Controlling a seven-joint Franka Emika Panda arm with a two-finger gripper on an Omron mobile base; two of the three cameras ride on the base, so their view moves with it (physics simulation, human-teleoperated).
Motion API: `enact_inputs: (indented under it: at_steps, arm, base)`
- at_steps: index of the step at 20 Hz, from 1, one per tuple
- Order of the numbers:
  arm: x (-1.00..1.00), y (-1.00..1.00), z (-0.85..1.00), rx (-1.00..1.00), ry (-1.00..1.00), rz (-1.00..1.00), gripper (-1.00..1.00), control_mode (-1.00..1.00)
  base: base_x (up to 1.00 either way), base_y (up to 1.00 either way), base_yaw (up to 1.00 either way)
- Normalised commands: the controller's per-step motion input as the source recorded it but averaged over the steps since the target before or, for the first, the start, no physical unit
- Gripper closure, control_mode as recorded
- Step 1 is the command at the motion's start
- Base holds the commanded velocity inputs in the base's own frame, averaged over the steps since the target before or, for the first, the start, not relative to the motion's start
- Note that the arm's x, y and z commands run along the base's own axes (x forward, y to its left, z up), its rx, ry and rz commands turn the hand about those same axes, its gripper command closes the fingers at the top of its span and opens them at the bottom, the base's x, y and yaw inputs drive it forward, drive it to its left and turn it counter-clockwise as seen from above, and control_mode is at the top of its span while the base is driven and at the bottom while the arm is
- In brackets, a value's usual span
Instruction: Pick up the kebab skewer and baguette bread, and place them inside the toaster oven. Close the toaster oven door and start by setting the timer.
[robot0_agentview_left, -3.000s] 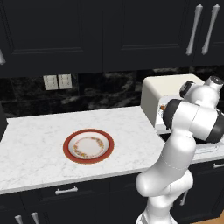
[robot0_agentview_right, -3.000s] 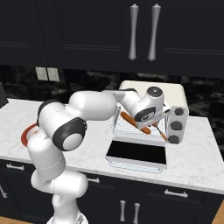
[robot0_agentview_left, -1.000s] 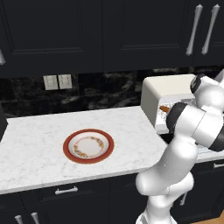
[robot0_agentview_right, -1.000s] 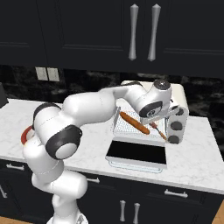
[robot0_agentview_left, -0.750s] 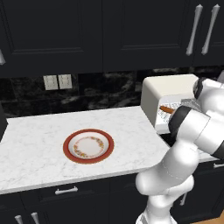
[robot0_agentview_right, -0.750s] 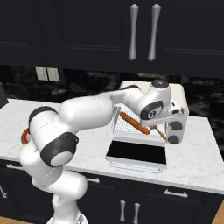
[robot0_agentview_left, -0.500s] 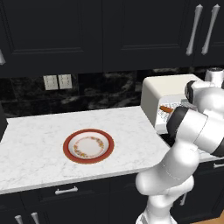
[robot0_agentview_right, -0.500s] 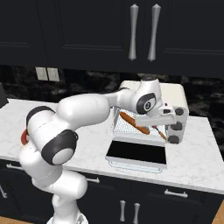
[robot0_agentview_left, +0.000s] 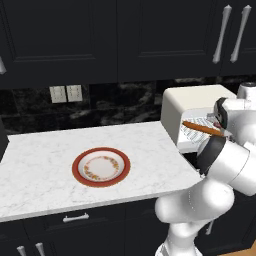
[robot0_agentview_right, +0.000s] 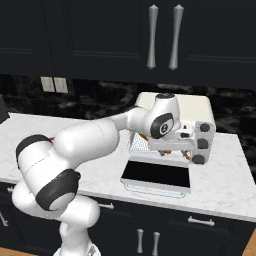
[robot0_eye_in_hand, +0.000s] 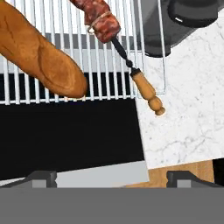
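Note:
The baguette bread (robot0_eye_in_hand: 41, 59) lies on the wire rack (robot0_eye_in_hand: 100, 94) of the toaster oven (robot0_agentview_right: 175, 112), and it also shows as an orange-brown stick (robot0_agentview_left: 200, 129) in the oven's mouth. Beside it on the rack rests the kebab skewer (robot0_eye_in_hand: 103, 22), its wooden handle (robot0_eye_in_hand: 147, 93) poking past the rack's edge. The toaster oven door (robot0_agentview_right: 156, 175) hangs open and flat, dark glass up (robot0_eye_in_hand: 70, 131). My gripper (robot0_eye_in_hand: 113, 179) hovers above the door, open, with nothing between its fingertips (robot0_eye_in_hand: 41, 177).
The oven's knobs (robot0_agentview_right: 201, 142) run down its right side. An empty red-rimmed plate (robot0_agentview_left: 101, 166) sits on the white marble counter (robot0_agentview_left: 45, 160) to the left. Dark cabinets hang above, and the counter's front edge is just past the door.
My hand has swung left and drawn back from the oven's mouth. The baguette and skewer stay on the rack.

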Motion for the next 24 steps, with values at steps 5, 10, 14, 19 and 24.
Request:
enact_inputs:
  at_steps: [5, 10, 14, 19, 24]
  arm:
    - [-0.25, 0.04, -0.24, 0.09, -0.14, -0.37, -1.00, -1.00]
    - [0.00, 0.00, -0.26, 0.13, 0.00, -0.33, -1.00, -1.00]
    - [0.00, 0.00, -0.23, 0.12, 0.00, -0.21, -1.00, -1.00]
    - [0.07, 0.05, -0.26, 0.10, -0.03, -0.13, -1.00, -1.00]
    - [0.29, 0.21, -0.28, 0.00, -0.02, -0.04, -1.00, -1.00]
  base:
    - [0.00, 0.00, 0.00]
    - [0.00, 0.00, 0.00]
    - [0.00, 0.00, 0.00]
    - [0.00, 0.00, 0.00]
    - [0.00, 0.00, 0.00]
